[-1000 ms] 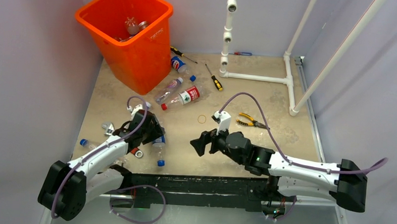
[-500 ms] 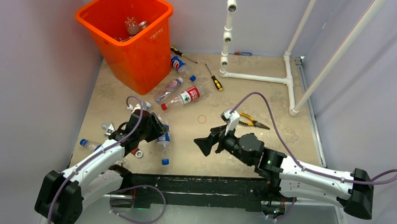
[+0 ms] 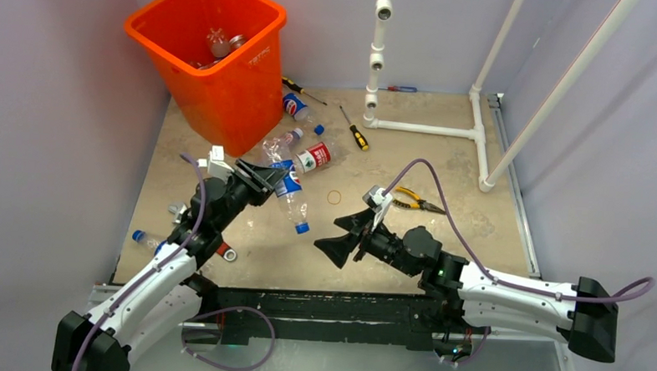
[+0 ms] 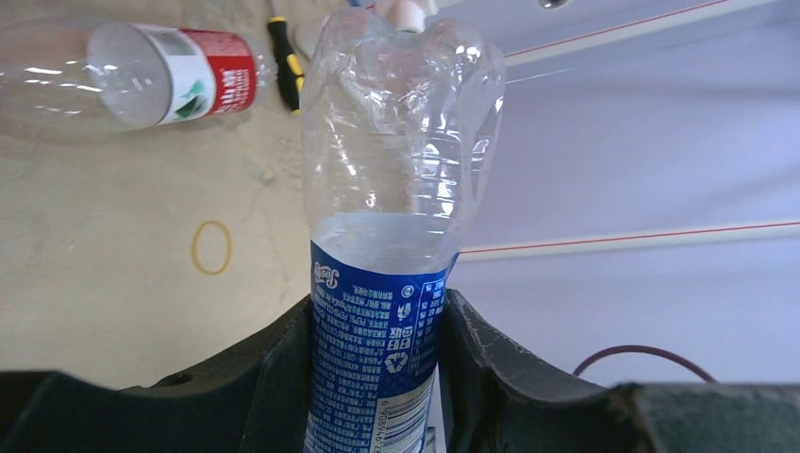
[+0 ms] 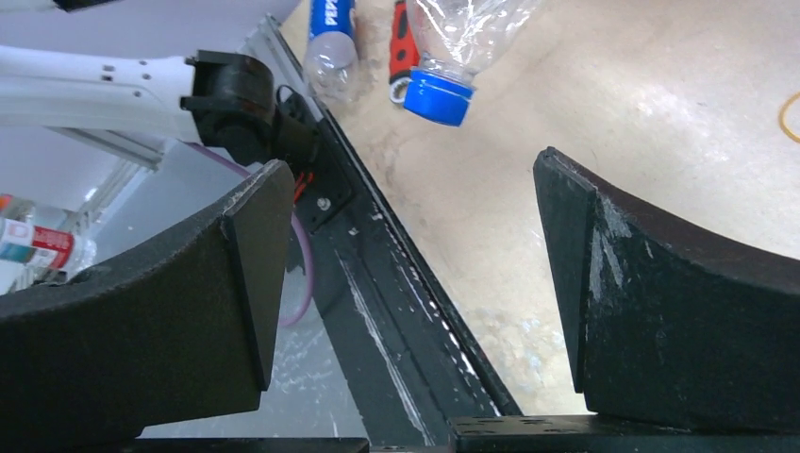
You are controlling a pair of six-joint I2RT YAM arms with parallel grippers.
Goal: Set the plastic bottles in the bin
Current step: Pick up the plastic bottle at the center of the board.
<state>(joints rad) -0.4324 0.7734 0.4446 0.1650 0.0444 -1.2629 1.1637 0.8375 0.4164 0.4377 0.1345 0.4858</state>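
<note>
My left gripper (image 3: 265,179) is shut on a clear plastic bottle with a blue label (image 3: 288,184) and holds it above the table. Its blue cap (image 3: 304,228) points toward me and its base toward the orange bin (image 3: 228,97). In the left wrist view both fingers press the blue label (image 4: 377,349), and the crinkled clear body (image 4: 401,123) stands above them. More bottles lie by the bin: a red-labelled one (image 3: 311,158), a blue-labelled one (image 3: 295,106) and a clear one (image 3: 290,137). My right gripper (image 3: 340,238) hangs open near the front edge, holding nothing (image 5: 410,283).
Two screwdrivers (image 3: 354,132) and yellow-handled pliers (image 3: 412,199) lie on the table. A white pipe frame (image 3: 428,128) stands at the back right. A rubber band (image 3: 334,197) lies mid-table. A small blue-capped bottle (image 3: 143,238) and a red-handled tool (image 3: 224,251) sit beside my left arm.
My left gripper closed on the blue-labelled bottle, lifted it off the table and carried it up toward the bin. My right gripper rose slightly.
</note>
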